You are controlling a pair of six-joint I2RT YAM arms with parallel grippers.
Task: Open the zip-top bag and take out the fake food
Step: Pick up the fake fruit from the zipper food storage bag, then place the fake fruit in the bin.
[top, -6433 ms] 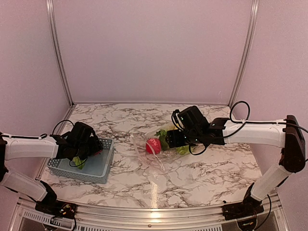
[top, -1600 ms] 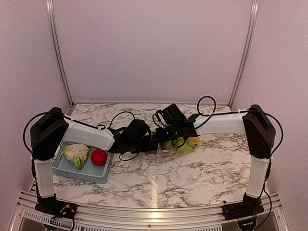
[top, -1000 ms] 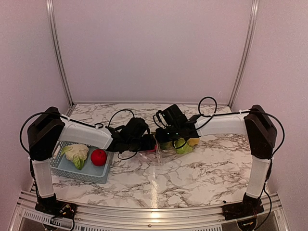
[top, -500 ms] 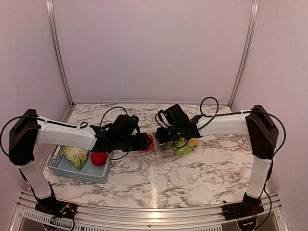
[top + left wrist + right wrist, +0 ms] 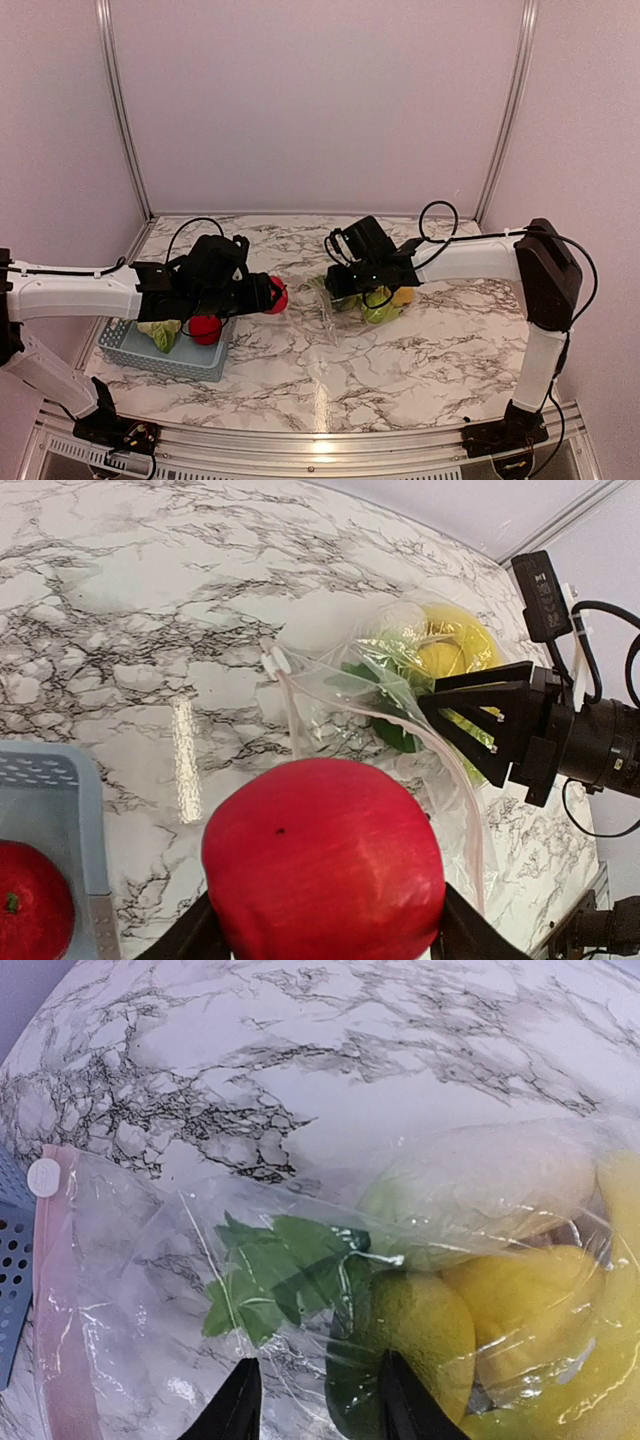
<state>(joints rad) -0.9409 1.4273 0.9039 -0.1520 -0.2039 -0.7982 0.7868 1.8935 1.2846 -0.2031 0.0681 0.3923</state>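
My left gripper (image 5: 270,296) is shut on a red apple (image 5: 276,294) and holds it above the marble, between the basket and the bag; the apple fills the lower middle of the left wrist view (image 5: 325,865). The clear zip-top bag (image 5: 335,315) lies mid-table with its mouth open to the left (image 5: 330,705). Inside are a green fruit (image 5: 420,1325), yellow fruit (image 5: 530,1300) and a green leaf (image 5: 280,1275). My right gripper (image 5: 345,290) sits on the bag's top. Its jaws are partly apart, with bag plastic spread out beneath them (image 5: 318,1395).
A light blue lattice basket (image 5: 190,355) stands at the front left with a cabbage (image 5: 160,332) and a second red apple (image 5: 205,328) in it. Its corner shows in the left wrist view (image 5: 60,780). Walls close in the table at the back and sides.
My left gripper has pulled the red apple out of the bag's mouth and carried it left toward the basket. The right gripper has stayed on the bag.
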